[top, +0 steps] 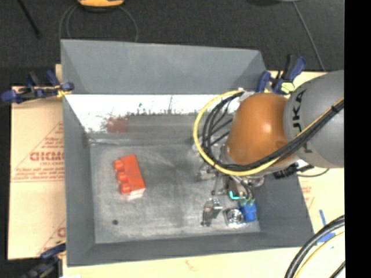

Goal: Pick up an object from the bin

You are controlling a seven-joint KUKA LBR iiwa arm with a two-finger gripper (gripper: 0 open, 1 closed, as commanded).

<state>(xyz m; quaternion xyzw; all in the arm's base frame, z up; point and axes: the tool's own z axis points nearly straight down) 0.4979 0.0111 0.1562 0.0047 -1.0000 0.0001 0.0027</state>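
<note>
1. My gripper [221,214] was down on the floor of the grey bin [162,68], close to its lower right corner.
2. My orange wrist cover [255,132] and looped cables [204,126] sat above it, by the bin's right edge.
3. I could not tell how far the gripper was open, nor whether it had hold of anything.
4. A small blue piece [249,212] sat just beside the gripper, toward the right wall; whether it was mine or a loose thing, I could not tell.
5. A red-orange building block [128,177], studded along one side, lay flat in the floor's left half, well apart from the gripper.
</note>
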